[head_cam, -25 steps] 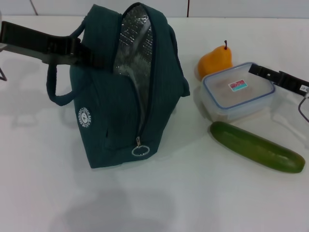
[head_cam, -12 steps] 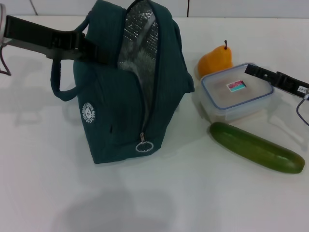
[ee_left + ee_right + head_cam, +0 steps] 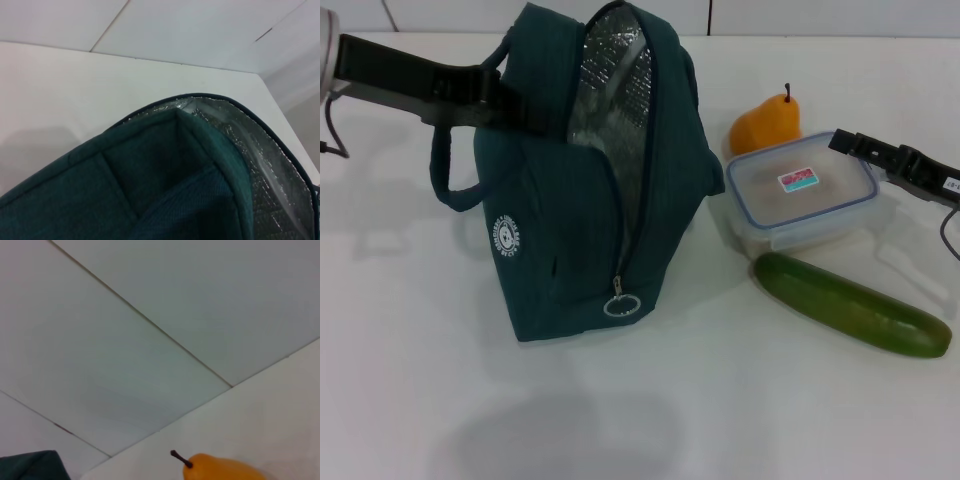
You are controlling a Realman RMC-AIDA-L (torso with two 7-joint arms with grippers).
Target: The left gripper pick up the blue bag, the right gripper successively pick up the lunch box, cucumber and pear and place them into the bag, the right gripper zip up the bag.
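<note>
1. The cucumber (image 3: pixel 852 304) lies nearest on the table (image 3: pixel 740 420).
2. The right gripper (image 3: pixel 860 149) clamps the lunch box (image 3: pixel 802 189).
3. The left gripper (image 3: pixel 505 100) clamps the blue bag (image 3: pixel 585 190), which stands unzipped.
4. The pear (image 3: pixel 766 125) sits farthest.

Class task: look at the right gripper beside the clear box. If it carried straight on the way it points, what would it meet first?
Probably the clear plastic lunch box with blue-rimmed lid: the right gripper points at its far corner, though height above it is unclear.
</note>
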